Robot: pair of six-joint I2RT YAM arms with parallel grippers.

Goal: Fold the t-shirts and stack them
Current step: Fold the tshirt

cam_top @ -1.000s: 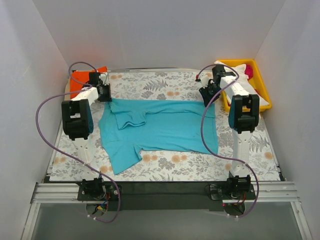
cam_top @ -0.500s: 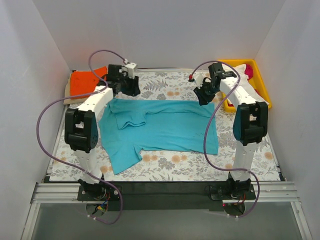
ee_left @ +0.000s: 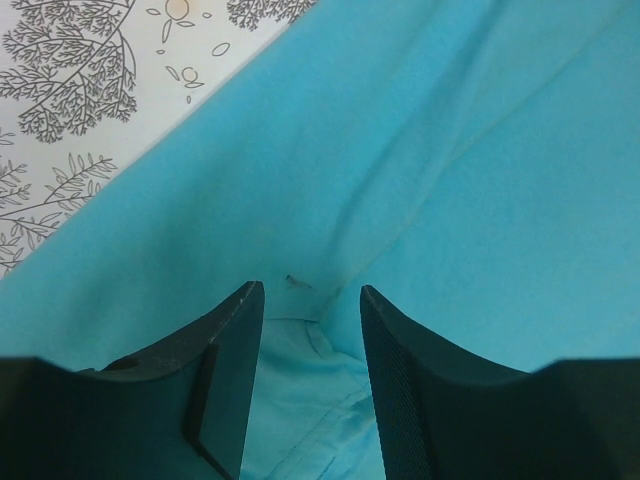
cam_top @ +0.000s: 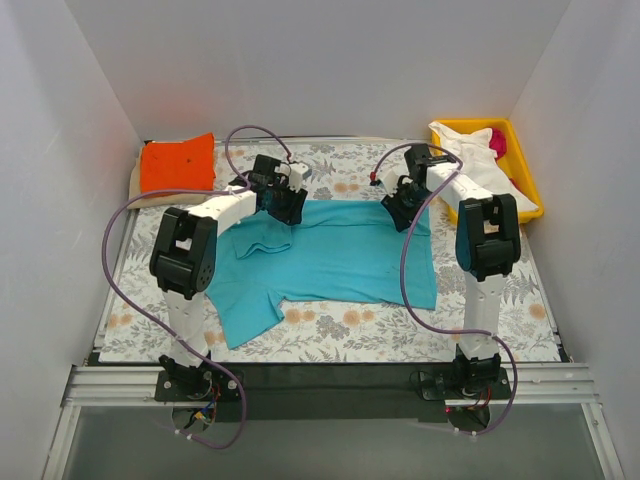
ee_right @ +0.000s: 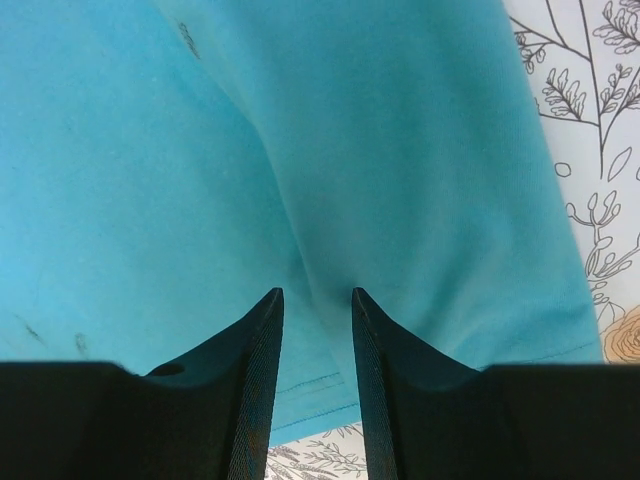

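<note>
**Both hands down on the far edge of the teal t-shirt**

The teal t-shirt lies spread in the middle of the floral table cloth, its body mostly flat; one sleeve points towards the near left corner, and the upper left part is folded over on itself in a rumpled flap.

The left hand sits at the shirt's far edge, left of centre; in the left wrist view the same hand has its fingers apart, with teal cloth showing in the gap and a soft crease running up from it; the patterned cloth shows at the upper left of that view.

The right hand is at the shirt's far right corner; in the right wrist view that hand stands with its fingers apart by a narrower gap, a low ridge of teal cloth leading into it and the hem visible between them.

The orange t-shirt lies folded at the far left corner, well apart from the teal one; the yellow tray at the far right holds a white t-shirt and a magenta t-shirt, both bunched.
</note>
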